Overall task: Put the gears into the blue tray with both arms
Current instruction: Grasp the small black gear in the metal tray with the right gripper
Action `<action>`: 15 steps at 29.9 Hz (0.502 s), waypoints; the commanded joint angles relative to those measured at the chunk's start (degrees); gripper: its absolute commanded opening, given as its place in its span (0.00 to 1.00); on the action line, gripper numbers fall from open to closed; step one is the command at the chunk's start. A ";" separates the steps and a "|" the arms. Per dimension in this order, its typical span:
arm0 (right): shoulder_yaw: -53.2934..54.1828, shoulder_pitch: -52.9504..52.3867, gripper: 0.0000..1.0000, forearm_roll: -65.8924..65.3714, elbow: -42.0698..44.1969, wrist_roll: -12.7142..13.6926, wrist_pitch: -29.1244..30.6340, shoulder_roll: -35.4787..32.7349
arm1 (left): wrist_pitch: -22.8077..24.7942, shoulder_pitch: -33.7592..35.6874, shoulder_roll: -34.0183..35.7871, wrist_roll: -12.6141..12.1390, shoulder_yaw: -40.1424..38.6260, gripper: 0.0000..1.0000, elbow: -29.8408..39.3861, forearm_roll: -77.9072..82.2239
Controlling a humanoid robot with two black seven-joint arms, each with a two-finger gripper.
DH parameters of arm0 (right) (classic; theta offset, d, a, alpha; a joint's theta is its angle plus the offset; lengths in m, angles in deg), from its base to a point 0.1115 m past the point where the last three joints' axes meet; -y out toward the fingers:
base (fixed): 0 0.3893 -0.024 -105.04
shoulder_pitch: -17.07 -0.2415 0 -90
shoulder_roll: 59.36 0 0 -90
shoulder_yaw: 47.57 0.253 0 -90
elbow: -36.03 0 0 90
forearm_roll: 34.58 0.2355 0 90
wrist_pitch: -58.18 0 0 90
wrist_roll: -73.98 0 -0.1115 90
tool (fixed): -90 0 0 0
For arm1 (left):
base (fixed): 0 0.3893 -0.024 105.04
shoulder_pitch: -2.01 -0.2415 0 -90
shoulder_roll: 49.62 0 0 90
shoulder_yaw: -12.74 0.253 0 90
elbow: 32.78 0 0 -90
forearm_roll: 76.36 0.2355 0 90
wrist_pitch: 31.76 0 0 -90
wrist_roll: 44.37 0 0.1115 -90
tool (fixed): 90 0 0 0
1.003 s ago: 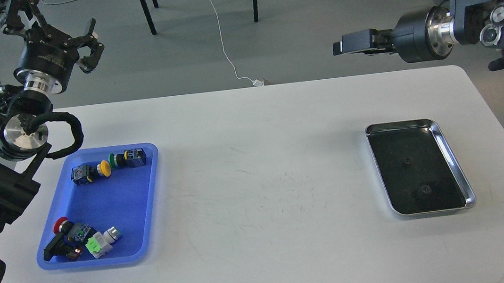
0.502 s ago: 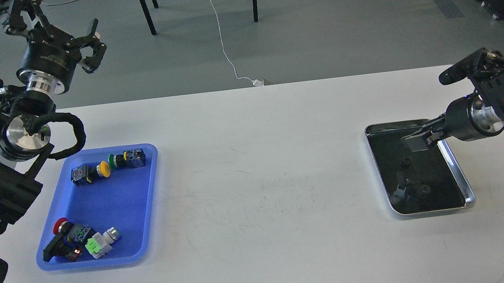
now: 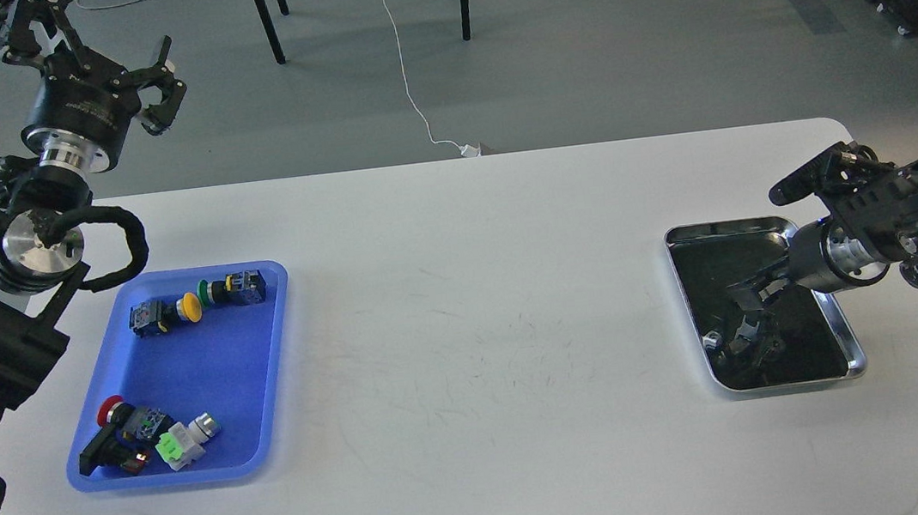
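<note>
The blue tray (image 3: 217, 367) lies at the table's left and holds several colourful push-button switches. My left gripper (image 3: 164, 77) hangs high above the table's far left corner, beyond the tray, with its fingers spread and nothing between them. My right gripper (image 3: 747, 300) reaches down from the right into the silver tray (image 3: 828, 310), its dark fingers low over the black bottom near the tray's middle. I cannot pick out the gears against that dark bottom, the fingers and their reflection. Whether the right fingers hold anything does not show.
Wide bare white tabletop (image 3: 485, 332) separates the two trays. In the blue tray, switches lie along the far end (image 3: 196, 303) and in the near left corner (image 3: 146, 431). Chair legs and a white cable sit on the floor beyond the table.
My right arm has swung down from high at the far right into the silver tray, and now sits lower and further left inside it. The left arm has barely shifted.
</note>
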 commanded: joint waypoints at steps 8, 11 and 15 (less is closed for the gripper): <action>4.08 4.00 0.55 0.14 2.05 0.04 -0.20 0.46 | 0.13 0.45 0.42 -0.07 0.21 0.98 -0.83 0.18; 4.70 5.85 0.50 0.05 4.33 -0.04 -0.29 1.60 | 0.13 0.36 0.60 -0.07 0.21 0.98 -0.83 0.18; 4.87 6.82 0.49 0.05 6.27 -0.22 -0.37 1.87 | 0.13 0.27 1.30 -0.07 0.21 0.98 -0.83 0.18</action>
